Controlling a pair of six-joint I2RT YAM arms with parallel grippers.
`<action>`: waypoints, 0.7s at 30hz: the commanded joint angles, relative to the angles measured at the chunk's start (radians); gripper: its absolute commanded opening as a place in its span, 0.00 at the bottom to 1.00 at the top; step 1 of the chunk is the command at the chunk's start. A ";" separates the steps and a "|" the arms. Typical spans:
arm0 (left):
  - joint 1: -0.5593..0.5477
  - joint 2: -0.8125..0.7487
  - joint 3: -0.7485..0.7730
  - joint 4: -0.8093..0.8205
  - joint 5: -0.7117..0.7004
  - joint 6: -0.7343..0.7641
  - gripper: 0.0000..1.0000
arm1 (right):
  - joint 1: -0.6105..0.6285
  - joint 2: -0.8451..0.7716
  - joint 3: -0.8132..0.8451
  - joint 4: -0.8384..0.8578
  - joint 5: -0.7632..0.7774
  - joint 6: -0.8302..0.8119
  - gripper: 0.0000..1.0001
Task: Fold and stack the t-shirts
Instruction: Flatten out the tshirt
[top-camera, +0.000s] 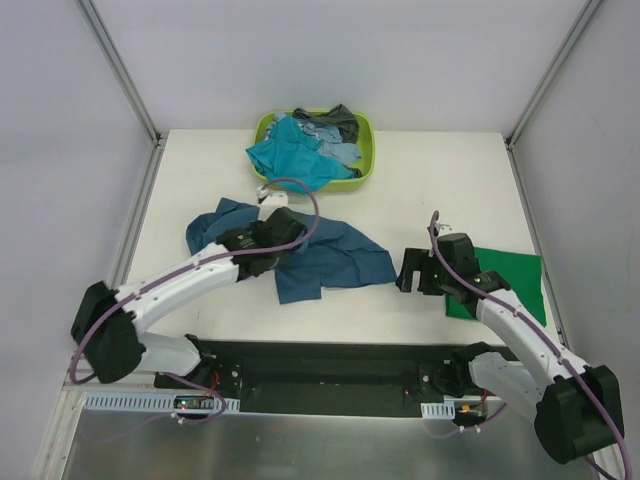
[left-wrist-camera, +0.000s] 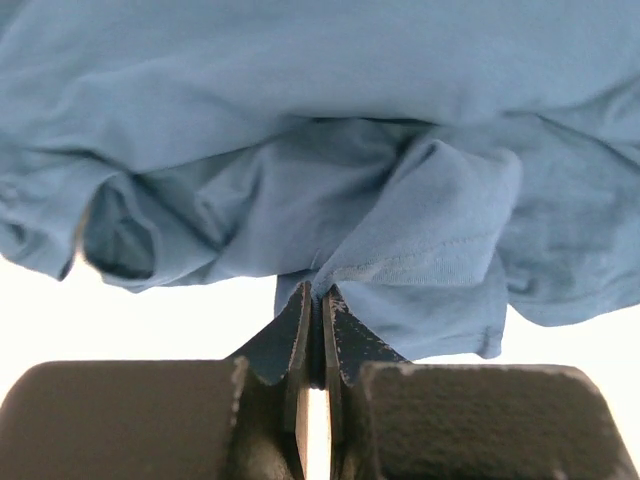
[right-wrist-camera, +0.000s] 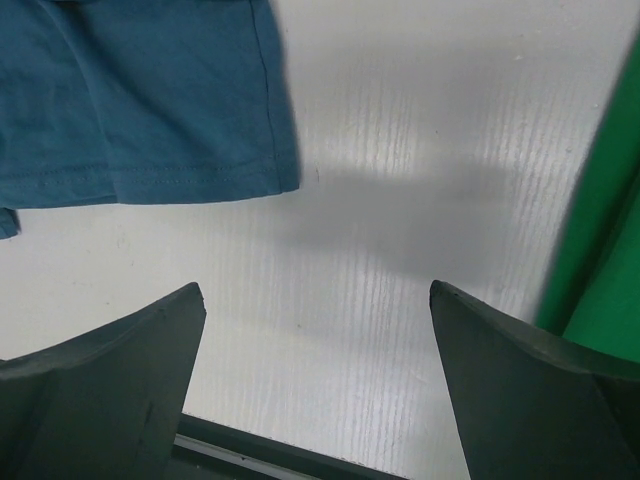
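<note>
Roughly one of five done: green shirt (top-camera: 515, 275) folded flat at right, blue shirt (top-camera: 335, 258) crumpled mid-table with left gripper (left-wrist-camera: 316, 297) pinched on its cloth, right gripper (right-wrist-camera: 315, 290) wide and empty, other shirts (top-camera: 300, 152) untouched in far basket (top-camera: 366, 150).

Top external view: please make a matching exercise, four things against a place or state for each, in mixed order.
1. large dark blue cloth t-shirt
2. bright green cloth t-shirt
3. lime-green plastic basket
4. right claw

a. open above bare table
b. far edge, holding crumpled shirts
c. crumpled at the table's middle
d. flat at the right side

Pairs: 1-c, 2-d, 3-b, 4-a
</note>
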 joint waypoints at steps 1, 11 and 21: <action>0.064 -0.206 -0.101 -0.072 -0.210 -0.129 0.00 | 0.040 0.075 0.073 0.016 0.016 0.017 0.96; 0.207 -0.483 -0.254 -0.072 -0.241 -0.190 0.00 | 0.200 0.421 0.305 -0.036 0.192 0.140 0.95; 0.213 -0.471 -0.272 -0.072 -0.246 -0.201 0.00 | 0.254 0.602 0.388 -0.122 0.264 0.169 0.80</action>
